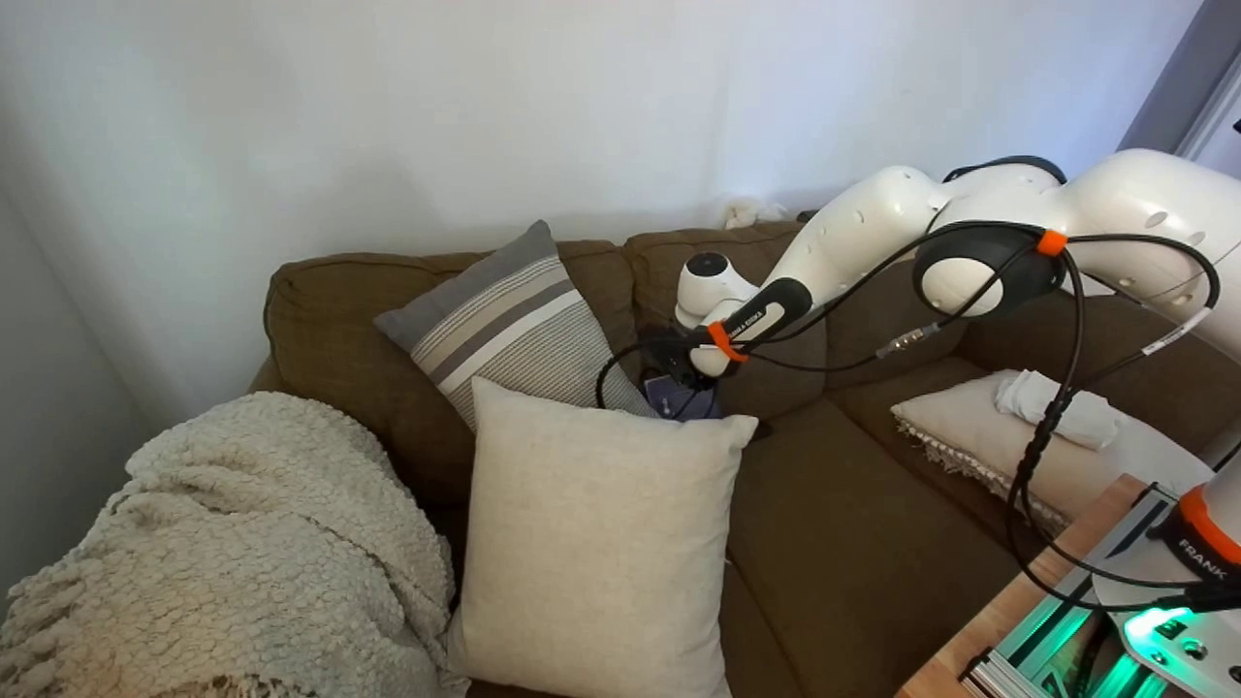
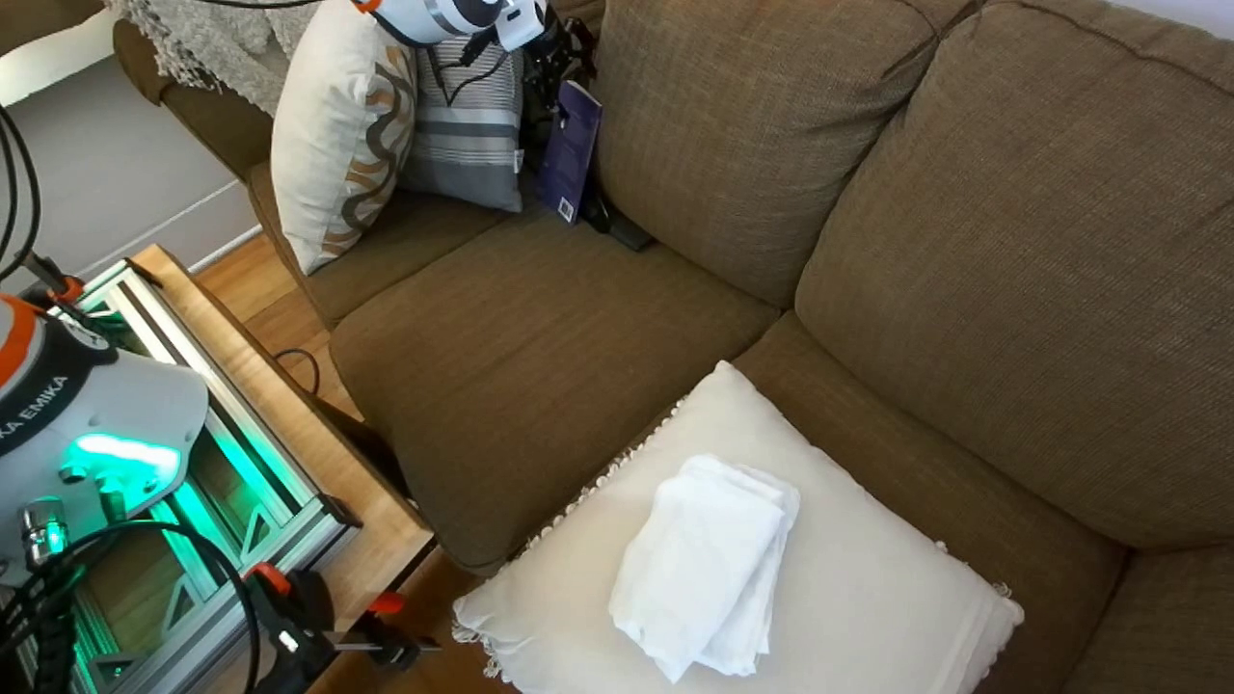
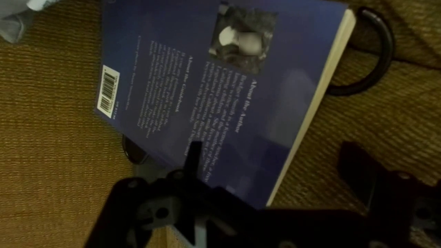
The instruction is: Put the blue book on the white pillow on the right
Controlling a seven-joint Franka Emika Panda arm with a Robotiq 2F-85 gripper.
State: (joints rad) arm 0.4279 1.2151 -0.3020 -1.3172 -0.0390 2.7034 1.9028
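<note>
The blue book [image 3: 220, 86] stands tilted on the sofa seat near the back cushion, its printed cover facing the wrist camera. It also shows in both exterior views [image 1: 684, 397] [image 2: 571, 159]. My gripper [image 3: 272, 148] is open at the book's near end. In the wrist view one finger overlaps the cover and the other lies past the page edge, over brown fabric. I cannot tell whether a finger touches the book. The gripper also shows, partly hidden, in an exterior view [image 2: 559, 72]. The white pillow [image 2: 858, 588] lies flat on the seat; it also shows in an exterior view [image 1: 955, 417].
A folded white cloth [image 2: 704, 569] lies on the white pillow. A plump cream pillow [image 1: 601, 543] and a grey striped pillow [image 1: 524, 320] stand close to the book. A black object [image 2: 627, 231] lies by its foot. A fluffy blanket [image 1: 242, 543] covers the sofa's end.
</note>
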